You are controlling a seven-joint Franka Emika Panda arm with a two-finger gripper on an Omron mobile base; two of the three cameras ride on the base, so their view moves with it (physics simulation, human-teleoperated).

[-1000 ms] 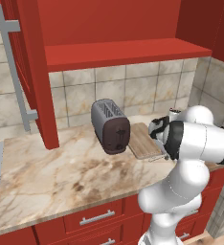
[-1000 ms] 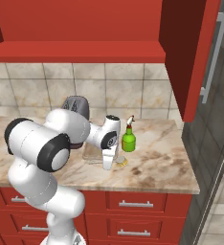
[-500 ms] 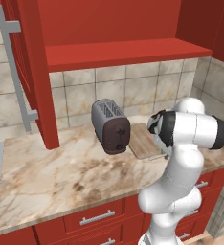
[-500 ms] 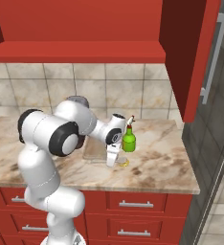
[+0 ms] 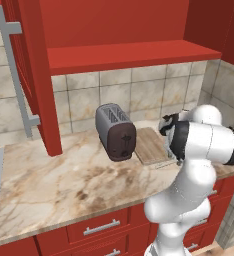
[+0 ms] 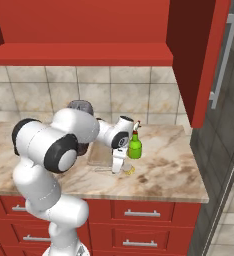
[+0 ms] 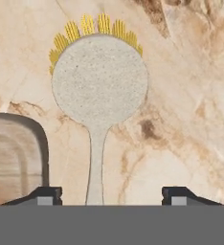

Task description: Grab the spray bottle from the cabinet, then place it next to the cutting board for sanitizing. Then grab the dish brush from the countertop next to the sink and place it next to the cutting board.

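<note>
The red wall cabinet [image 5: 124, 30] hangs open above the work area, its flat red shelf [image 5: 134, 54] bare and its door with the long grey bar handle [image 5: 19, 75] swung out to the left in the left base view. Below it runs the beige marbled tabletop [image 5: 64, 185], with red drawers [image 6: 139, 215] beneath its thick edge. A grey and dark brown toaster [image 5: 116, 131] stands on the tabletop near the tiled wall. Just to the right of the toaster, as the left base view shows it, lies the wooden cutting board [image 5: 150, 145], flat on the stone. The white arm reaches down over the tabletop beside the board, with the gripper [image 7: 111, 194] pointing down at the surface. The green spray bottle [image 6: 134, 147] stands upright on the tabletop just beside the cutting board's far end, close to the robot's wrist. The dish brush [image 7: 100, 91] lies flat on the tabletop directly beneath the gripper, its round pale head fringed with yellow bristles, its slim handle running back between the fingers [image 7: 46, 195]; a rounded corner of the cutting board sits just beside the handle. The fingers stand spread wide, one on each side of the handle and clear of it, gripping nothing.
</note>
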